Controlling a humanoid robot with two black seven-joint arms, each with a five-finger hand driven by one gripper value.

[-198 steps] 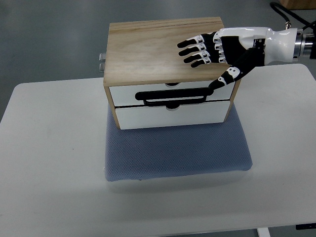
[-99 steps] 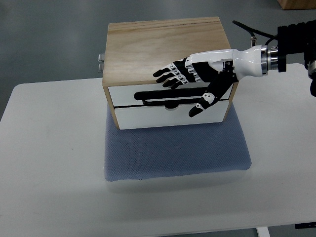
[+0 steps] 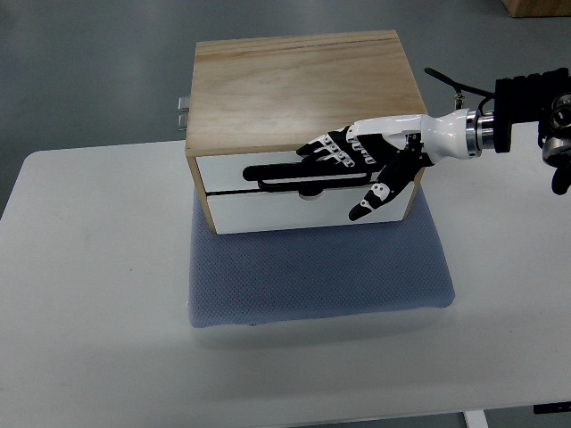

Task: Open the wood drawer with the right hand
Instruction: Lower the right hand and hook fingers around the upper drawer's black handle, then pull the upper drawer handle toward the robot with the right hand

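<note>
A light wood drawer box [image 3: 299,85] stands on a blue-grey mat [image 3: 317,267]. Its front carries two white drawer fronts; the upper drawer [image 3: 259,169] has a long black handle [image 3: 277,176] and the lower drawer [image 3: 285,209] sits below it. Both drawers look closed. My right hand [image 3: 352,174], black and white, reaches in from the right and lies across the upper drawer's front, over the handle's right end. Its fingers [image 3: 326,150] are extended and close together, the thumb [image 3: 370,201] hanging down over the lower drawer. No part of the handle is clasped. The left arm is out of sight.
The mat lies on a white table [image 3: 89,294] whose far edge runs behind the box. A small metal fitting [image 3: 183,111] sticks out of the box's left side. A black cable [image 3: 455,85] loops above my right forearm.
My right hand has come down off the top of the box and forward onto the drawer fronts, settling lower over the handle's right end. The drawers have not moved.
</note>
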